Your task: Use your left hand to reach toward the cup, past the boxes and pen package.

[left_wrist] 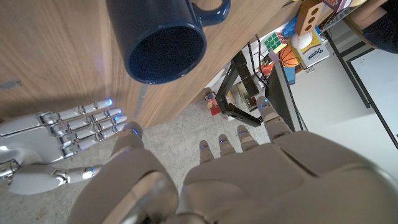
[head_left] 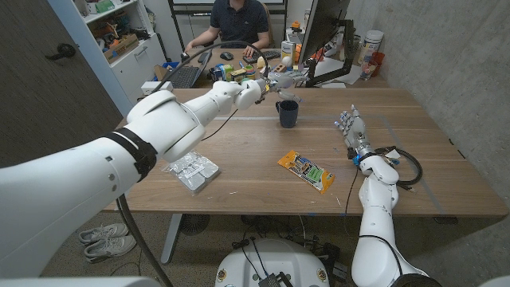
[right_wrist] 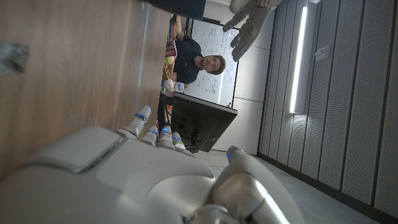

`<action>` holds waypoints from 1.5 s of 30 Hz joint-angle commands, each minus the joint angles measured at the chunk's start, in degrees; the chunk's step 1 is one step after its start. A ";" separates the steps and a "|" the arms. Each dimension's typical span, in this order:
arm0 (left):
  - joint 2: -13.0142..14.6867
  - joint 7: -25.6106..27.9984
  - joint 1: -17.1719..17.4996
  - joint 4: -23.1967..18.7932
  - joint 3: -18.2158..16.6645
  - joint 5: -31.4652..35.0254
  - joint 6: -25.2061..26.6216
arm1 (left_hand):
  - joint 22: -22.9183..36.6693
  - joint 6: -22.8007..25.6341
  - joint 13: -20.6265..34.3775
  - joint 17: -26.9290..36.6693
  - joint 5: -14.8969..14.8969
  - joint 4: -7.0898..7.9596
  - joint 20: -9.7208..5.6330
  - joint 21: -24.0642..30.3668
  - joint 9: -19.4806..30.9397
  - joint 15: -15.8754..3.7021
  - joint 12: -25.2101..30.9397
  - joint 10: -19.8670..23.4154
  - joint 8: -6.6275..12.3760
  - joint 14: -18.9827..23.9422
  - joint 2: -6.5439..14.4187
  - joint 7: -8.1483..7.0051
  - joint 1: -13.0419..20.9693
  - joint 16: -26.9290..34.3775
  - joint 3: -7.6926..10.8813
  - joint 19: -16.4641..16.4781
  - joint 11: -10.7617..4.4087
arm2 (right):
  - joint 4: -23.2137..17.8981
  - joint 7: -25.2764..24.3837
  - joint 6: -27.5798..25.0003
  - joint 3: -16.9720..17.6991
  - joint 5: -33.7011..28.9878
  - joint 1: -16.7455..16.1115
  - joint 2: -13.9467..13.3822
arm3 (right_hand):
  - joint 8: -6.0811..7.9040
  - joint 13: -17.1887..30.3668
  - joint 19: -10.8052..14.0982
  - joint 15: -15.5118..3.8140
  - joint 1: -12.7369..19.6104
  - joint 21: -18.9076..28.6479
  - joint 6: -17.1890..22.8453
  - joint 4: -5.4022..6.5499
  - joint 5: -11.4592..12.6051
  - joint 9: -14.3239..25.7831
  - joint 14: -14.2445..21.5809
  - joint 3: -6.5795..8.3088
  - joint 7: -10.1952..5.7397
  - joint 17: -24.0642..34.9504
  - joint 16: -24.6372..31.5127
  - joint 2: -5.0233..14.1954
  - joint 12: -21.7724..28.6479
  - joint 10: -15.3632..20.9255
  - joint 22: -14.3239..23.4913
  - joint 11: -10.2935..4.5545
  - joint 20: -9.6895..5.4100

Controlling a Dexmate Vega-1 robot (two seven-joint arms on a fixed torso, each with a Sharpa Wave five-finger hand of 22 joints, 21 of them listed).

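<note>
Cup, a dark blue ceramic mug with a handle, stands upright on the wooden bench near its far edge, about midway along it. The left hand hangs in the air just above and slightly behind the mug, its white arm stretched across the bench from the near left corner. In the left wrist view that hand has its fingers spread apart with nothing between them, and the mug's open mouth sits just beyond the fingertips without touching them. A silvery foil-wrapped box lies near the bench's near edge on the left side, beside the left arm. An orange flat pen package lies near the middle of the near edge, well apart from the mug. The right hand hangs above the bench toward the right edge, fingers straight and apart, holding nothing. A person sits behind the far edge.
</note>
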 commanded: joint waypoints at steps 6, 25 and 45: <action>-1.55 -6.73 -1.73 2.28 13.07 -6.51 4.97 | 0.12 -0.34 0.28 0.27 0.47 -0.66 0.21 -0.31 0.34 -0.04 0.81 1.25 0.38 0.60 0.06 -0.13 1.32 0.35 0.14 1.30 0.31 | 0.22 -0.50 0.89 -0.25 -0.01 0.09 0.26 | 0.29 0.23 -0.33 0.48 -0.18 -0.35 -0.02 0.12 0.24 0.24 -1.43 -0.37 -0.02 0.13 0.14 5.74 0.13 0.11 0.25 0.11 0.12; -2.09 -6.61 -2.48 2.06 20.31 -12.07 7.88 | 0.10 0.48 0.39 0.27 0.75 -0.91 0.32 -0.90 0.52 -0.72 0.58 1.08 0.82 1.08 0.35 -0.13 3.03 0.27 0.42 2.14 0.27 | 0.82 -0.02 1.39 0.00 0.73 0.33 -0.13 | 0.27 0.23 -0.20 0.73 -0.17 -0.54 0.11 0.09 0.31 0.24 -1.25 -0.61 -0.04 0.10 0.09 5.64 0.13 0.29 0.24 0.10 0.42; -1.95 -7.49 -2.83 0.38 23.37 -14.47 10.50 | 0.10 0.72 0.43 0.27 0.86 -1.00 0.28 -1.21 0.57 -1.36 0.72 1.59 0.94 1.43 0.70 -0.14 4.02 0.29 0.68 2.41 0.27 | 1.79 0.60 1.64 0.64 1.00 0.86 -0.64 | 0.24 0.22 -0.13 0.75 -0.18 -0.78 0.24 0.08 0.37 0.24 -1.22 -0.88 -0.04 0.08 -0.04 5.55 0.08 0.34 0.23 0.08 0.50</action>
